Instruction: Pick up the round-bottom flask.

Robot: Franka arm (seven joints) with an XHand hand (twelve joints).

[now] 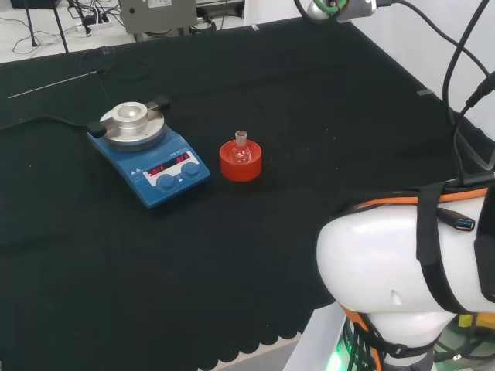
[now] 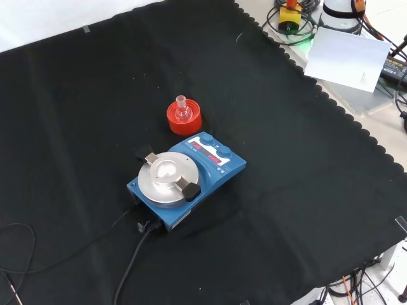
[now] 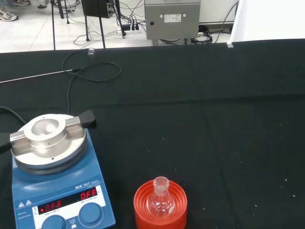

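Flask: I see the clear glass round-bottom flask (image 1: 241,152) upright in its red ribbed ring (image 1: 240,163), mid-desk.
Hand: its state I cannot tell.

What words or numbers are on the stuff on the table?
Blue heater plate: two red lit displays and a white label; both displays read OFF, and the name above them is IKA RET basic.
Grey box behind the bench: white sticker, too blurred.
Flask and red stand: no writing.

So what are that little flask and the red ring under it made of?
The round-bottom flask looks like clear glass: you see the red through it, and it glints. The red ribbed stand looks like matte plastic or rubber, moulded in stepped rings; which one is hard to tell.
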